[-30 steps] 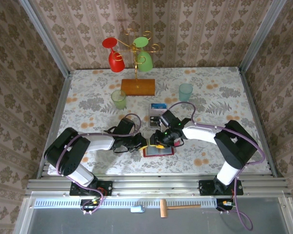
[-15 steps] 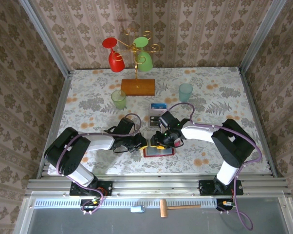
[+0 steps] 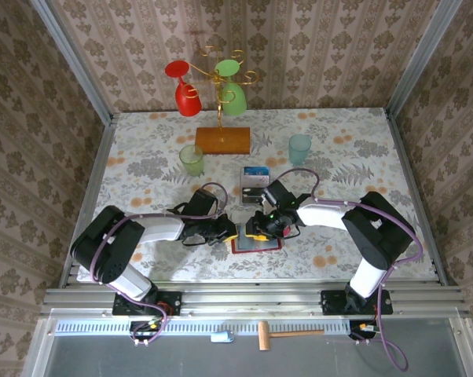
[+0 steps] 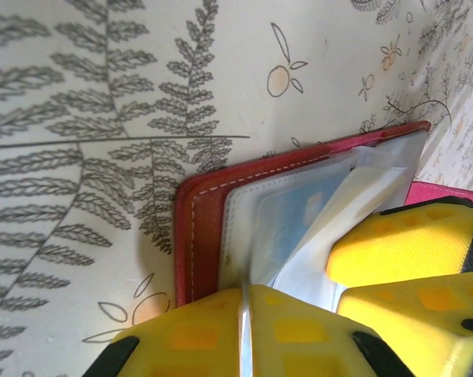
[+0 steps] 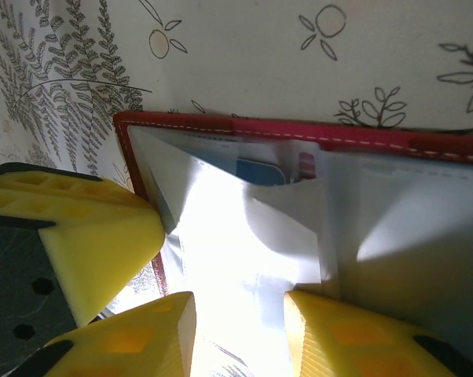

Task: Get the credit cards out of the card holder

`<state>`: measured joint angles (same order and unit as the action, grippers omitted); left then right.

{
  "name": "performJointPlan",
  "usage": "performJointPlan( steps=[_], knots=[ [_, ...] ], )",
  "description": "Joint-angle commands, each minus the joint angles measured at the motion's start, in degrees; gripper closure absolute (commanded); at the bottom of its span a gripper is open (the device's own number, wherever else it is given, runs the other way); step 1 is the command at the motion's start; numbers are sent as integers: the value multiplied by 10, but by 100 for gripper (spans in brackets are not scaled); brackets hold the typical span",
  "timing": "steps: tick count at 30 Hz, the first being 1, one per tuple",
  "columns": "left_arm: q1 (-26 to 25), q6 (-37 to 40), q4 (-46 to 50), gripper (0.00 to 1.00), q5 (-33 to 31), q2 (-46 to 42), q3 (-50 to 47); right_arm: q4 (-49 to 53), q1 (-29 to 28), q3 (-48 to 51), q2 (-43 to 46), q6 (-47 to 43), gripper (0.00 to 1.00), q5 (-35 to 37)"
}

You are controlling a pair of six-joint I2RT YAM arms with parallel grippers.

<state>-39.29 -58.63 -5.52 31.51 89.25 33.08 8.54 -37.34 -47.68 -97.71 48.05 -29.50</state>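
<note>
Right gripper (image 5: 238, 308) edged back, jaws narrowing, part-spread astride clear pocket (image 5: 244, 236). Left gripper (image 4: 243, 302) jaws pressed together on card holder (image 4: 199, 228) sleeve. Blue card (image 5: 260, 170), seemingly, tucked just ahead of right jaws: grip card, not film.

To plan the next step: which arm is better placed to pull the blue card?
Probably right: the right gripper stands open near the blue card; the left gripper is shut on the card holder.
</note>
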Motion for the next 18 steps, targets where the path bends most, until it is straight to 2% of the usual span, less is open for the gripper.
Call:
performJointPlan(
  steps=[1, 9, 18],
  knots=[
    [4, 14, 52, 87, -24, -21, 16, -16, 10, 24, 3, 3, 65, -3],
    [4, 11, 56, 79, -29, -42, 44, -56, 22, 46, -2, 5, 67, -33],
    [15, 36, 52, 71, -17, 18, 88, -71, 28, 54, -7, 6, 68, -43]
  ],
)
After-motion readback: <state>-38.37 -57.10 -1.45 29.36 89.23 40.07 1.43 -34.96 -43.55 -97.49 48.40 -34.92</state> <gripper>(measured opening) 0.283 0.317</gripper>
